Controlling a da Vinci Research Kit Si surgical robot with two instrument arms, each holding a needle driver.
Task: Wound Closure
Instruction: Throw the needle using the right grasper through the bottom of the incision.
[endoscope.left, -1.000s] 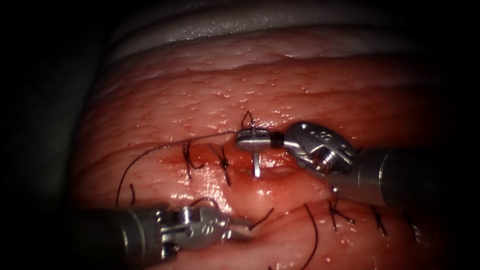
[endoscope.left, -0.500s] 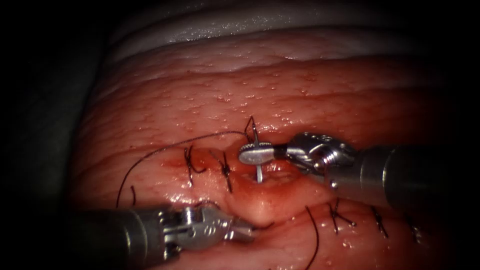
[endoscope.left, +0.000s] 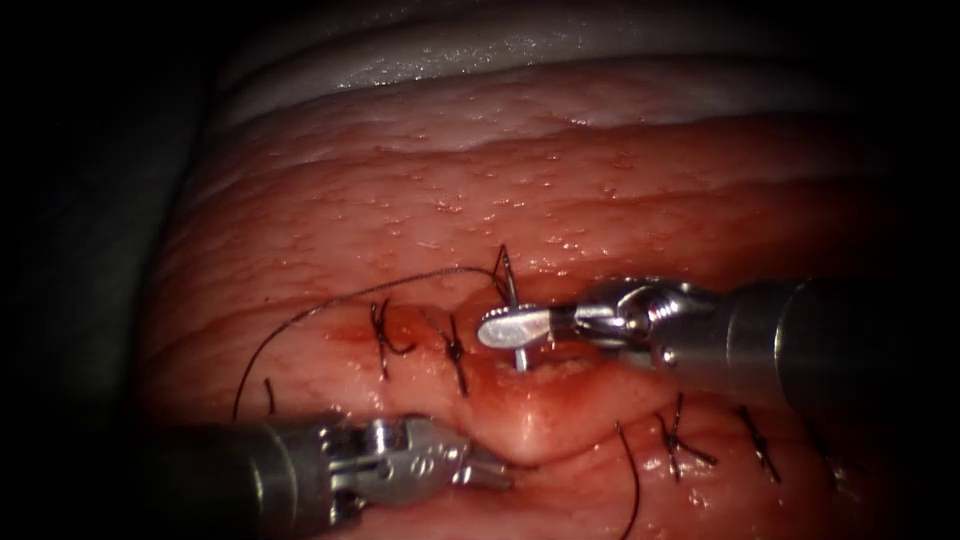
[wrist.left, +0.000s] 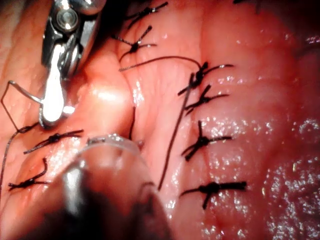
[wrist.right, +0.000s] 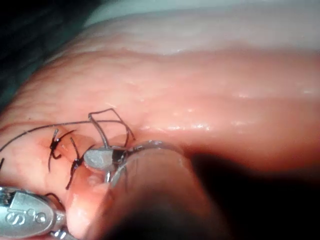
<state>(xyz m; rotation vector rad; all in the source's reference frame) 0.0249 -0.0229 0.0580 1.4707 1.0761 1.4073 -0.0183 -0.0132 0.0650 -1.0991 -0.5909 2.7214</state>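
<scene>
The thin curved steel needle (endoscope.left: 513, 318) stands across the open stretch of the cut in the glistening red pork tissue (endoscope.left: 520, 190), its lower end in the tissue. The right arm's silver tool (endoscope.left: 512, 327) is clamped on its mid-curve. Dark thread (endoscope.left: 330, 305) trails left from the needle's upper end. Below the needle, the left arm's silver tool (endoscope.left: 487, 468) is closed, pinching a raised fold of tissue.
</scene>
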